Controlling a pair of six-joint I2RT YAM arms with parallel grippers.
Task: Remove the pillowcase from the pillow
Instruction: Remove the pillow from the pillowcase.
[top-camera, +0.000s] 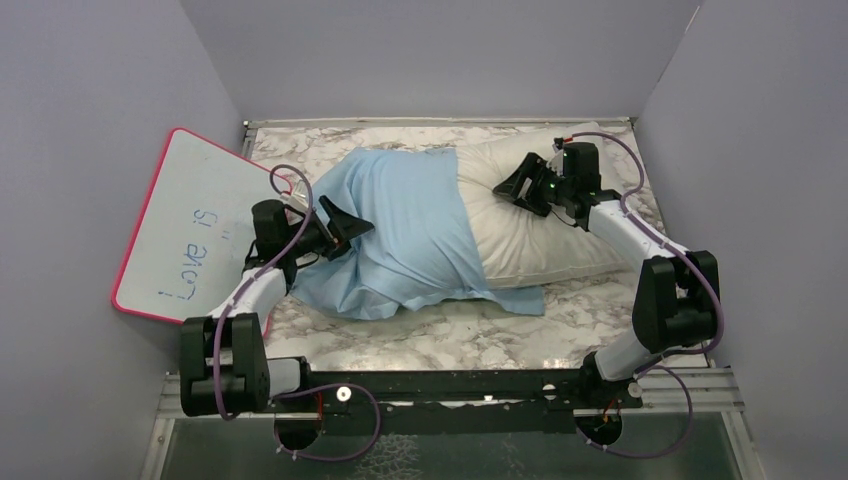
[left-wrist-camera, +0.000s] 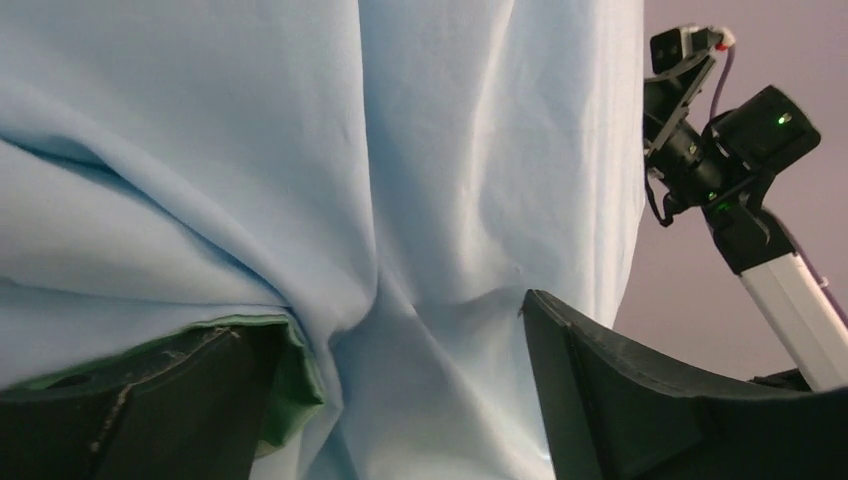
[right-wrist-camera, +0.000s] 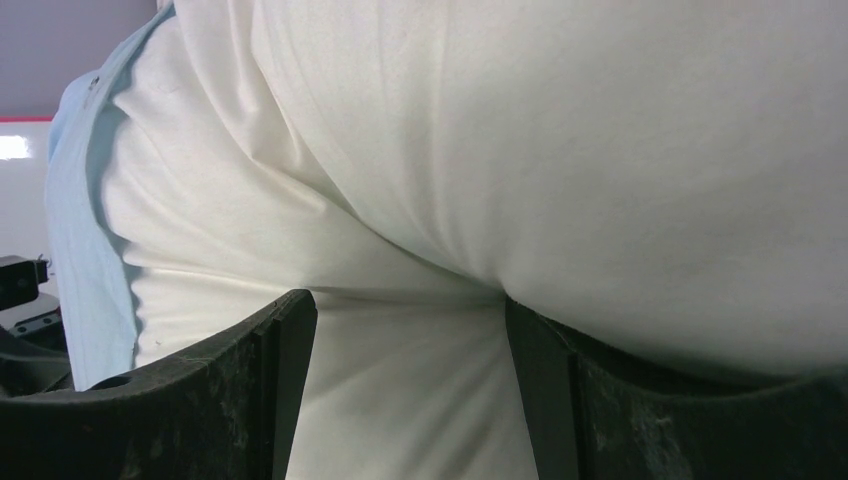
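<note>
Left gripper (left-wrist-camera: 405, 315) agape against the pillowcase (left-wrist-camera: 460, 130), right gripper (right-wrist-camera: 410, 310) open around a fold of pillow (right-wrist-camera: 600, 150).

The pillowcase (top-camera: 405, 235) is a thin cloth sleeve, plain light blue face outward, with a green inner face exposed at one fold. It lies rumpled over the left half of the pillow (top-camera: 540, 230). The pillow is plump, off-white and lies flat, with its right half bare.

The pillowcase (top-camera: 400, 230) covers perhaps the left half of the pillow (top-camera: 545, 240).
</note>
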